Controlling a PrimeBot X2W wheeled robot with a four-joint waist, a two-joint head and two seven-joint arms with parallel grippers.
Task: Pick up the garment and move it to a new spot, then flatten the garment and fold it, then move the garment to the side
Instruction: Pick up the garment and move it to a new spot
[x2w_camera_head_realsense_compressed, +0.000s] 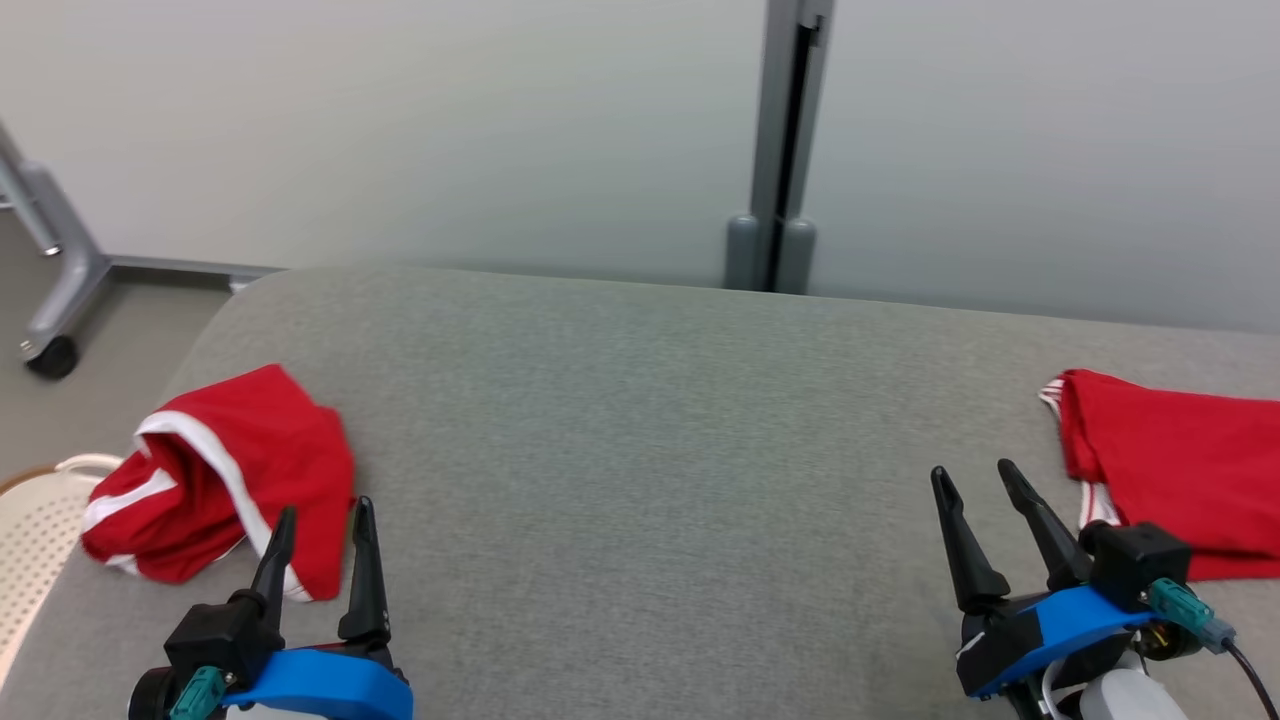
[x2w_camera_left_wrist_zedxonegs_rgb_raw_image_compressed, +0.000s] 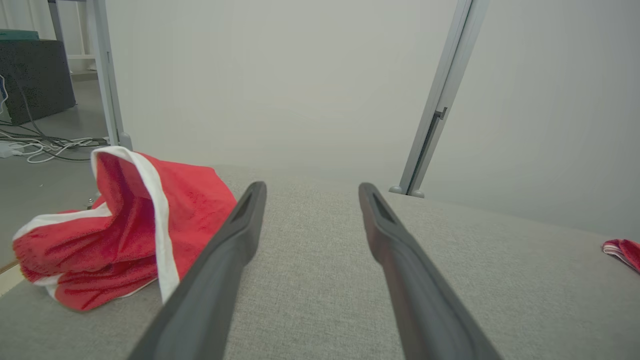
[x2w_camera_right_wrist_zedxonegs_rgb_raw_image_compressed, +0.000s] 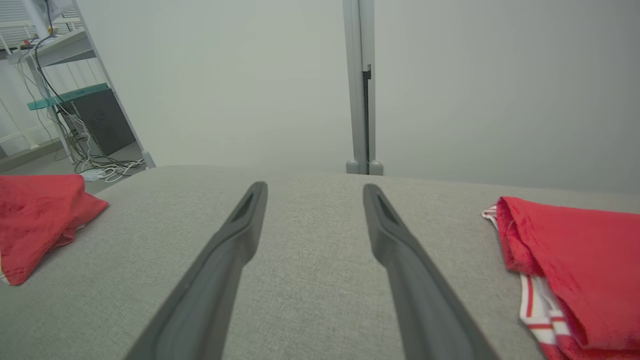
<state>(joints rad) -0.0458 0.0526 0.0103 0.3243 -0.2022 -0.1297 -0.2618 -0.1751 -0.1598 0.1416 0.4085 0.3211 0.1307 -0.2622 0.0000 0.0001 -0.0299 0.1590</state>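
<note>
Both my arms sit low over the grey padded surface (x2w_camera_head_realsense_compressed: 650, 420), left gripper (x2w_camera_head_realsense_compressed: 325, 506) and right gripper (x2w_camera_head_realsense_compressed: 972, 468) each spread wide and empty, fingers pointing at the far edge. The crumpled garment (x2w_camera_head_realsense_compressed: 230, 460), red with white trim, is heaped at the surface's left edge, just beside my left gripper's outer finger, while a folded garment (x2w_camera_head_realsense_compressed: 1180, 460), also red, lies flat at the right edge near my right gripper, well apart from the heap. Beyond the surface there's a pale wall (x2w_camera_head_realsense_compressed: 450, 120) with a grey post (x2w_camera_head_realsense_compressed: 785, 140), a castored leg (x2w_camera_head_realsense_compressed: 60, 270) on the floor to the left, and a white basket (x2w_camera_head_realsense_compressed: 40, 530) by the near left corner.
</note>
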